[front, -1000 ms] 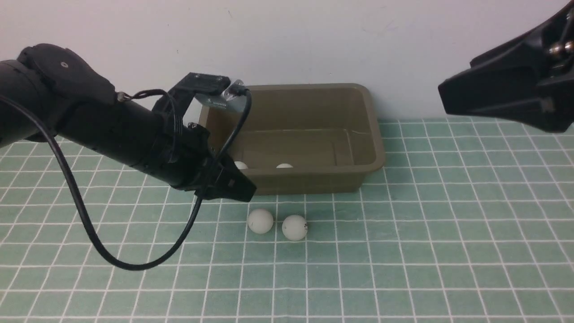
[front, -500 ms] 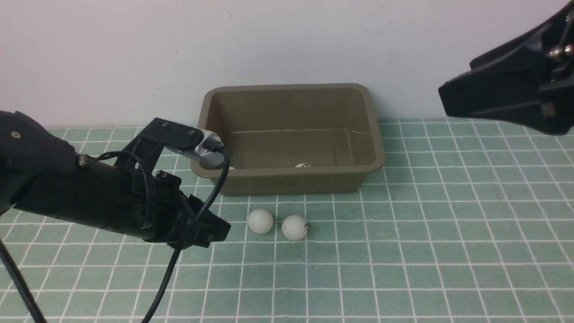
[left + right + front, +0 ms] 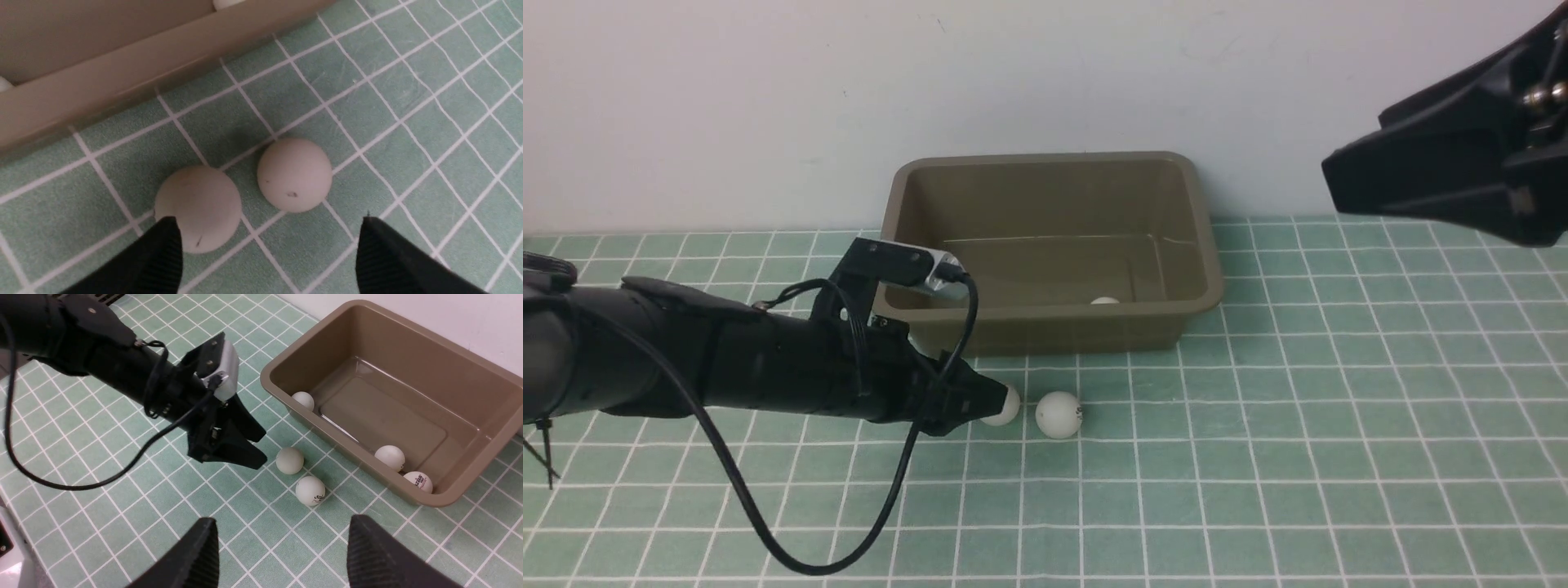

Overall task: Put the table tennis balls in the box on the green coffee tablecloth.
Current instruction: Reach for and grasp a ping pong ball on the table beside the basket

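The olive-brown box (image 3: pixel 1214 273) stands on the green tablecloth (image 3: pixel 1339 408) by the back wall. The right wrist view shows three table tennis balls inside it (image 3: pixel 303 400) (image 3: pixel 390 456) (image 3: pixel 418 482); the front view shows only one ball in the box (image 3: pixel 1104 300). Two balls lie on the cloth in front of the box (image 3: pixel 1059 415) (image 3: pixel 1006 406). My left gripper (image 3: pixel 990 400) is open and low over the cloth, its tips at the left ball (image 3: pixel 200 206); the other ball (image 3: pixel 294 173) lies just beyond. My right gripper (image 3: pixel 1339 175) is open and empty, high at the right.
A white wall runs behind the box. The left arm's black cable (image 3: pixel 768 531) loops down onto the cloth at the front left. The cloth covers the whole table in view.
My left gripper has come away from the box's left end, dropped to the cloth and moved right up to the left ball. Balls inside the box have rolled. The right arm has not moved.
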`<state>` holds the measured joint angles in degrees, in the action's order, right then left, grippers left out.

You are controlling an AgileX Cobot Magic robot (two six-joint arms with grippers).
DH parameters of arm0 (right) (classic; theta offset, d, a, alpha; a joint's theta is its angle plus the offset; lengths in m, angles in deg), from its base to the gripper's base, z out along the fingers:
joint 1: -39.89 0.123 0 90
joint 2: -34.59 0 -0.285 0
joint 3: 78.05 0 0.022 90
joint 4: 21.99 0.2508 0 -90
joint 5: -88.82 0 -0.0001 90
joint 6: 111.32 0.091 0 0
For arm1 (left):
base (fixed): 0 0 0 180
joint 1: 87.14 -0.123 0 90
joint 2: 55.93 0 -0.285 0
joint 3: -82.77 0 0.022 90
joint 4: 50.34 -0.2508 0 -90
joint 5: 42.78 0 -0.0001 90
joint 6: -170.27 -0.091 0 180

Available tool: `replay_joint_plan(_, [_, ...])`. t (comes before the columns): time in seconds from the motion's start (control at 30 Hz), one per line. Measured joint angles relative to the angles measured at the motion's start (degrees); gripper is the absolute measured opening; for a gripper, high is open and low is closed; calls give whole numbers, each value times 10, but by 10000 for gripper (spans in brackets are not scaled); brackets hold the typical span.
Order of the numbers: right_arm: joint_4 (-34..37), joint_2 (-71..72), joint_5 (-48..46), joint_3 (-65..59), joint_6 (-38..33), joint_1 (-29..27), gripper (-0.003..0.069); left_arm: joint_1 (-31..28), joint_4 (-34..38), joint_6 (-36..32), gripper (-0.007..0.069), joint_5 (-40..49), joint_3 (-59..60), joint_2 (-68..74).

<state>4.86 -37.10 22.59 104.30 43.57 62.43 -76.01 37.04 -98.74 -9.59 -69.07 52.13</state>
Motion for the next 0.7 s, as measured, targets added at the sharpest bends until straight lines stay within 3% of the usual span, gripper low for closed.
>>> replay_joint_plan(0.27, [0,0,0,0,0,0,388,26,85,-95,521,-43,0,27])
replay_joint_plan(0.43, [1,0,0,0,0,0,388,52,101,-169,520,-78,-4,46])
replay_joint_plan(0.7, [2,0,-7,0,0,0,388,71,108,-181,472,-132,-18,76])
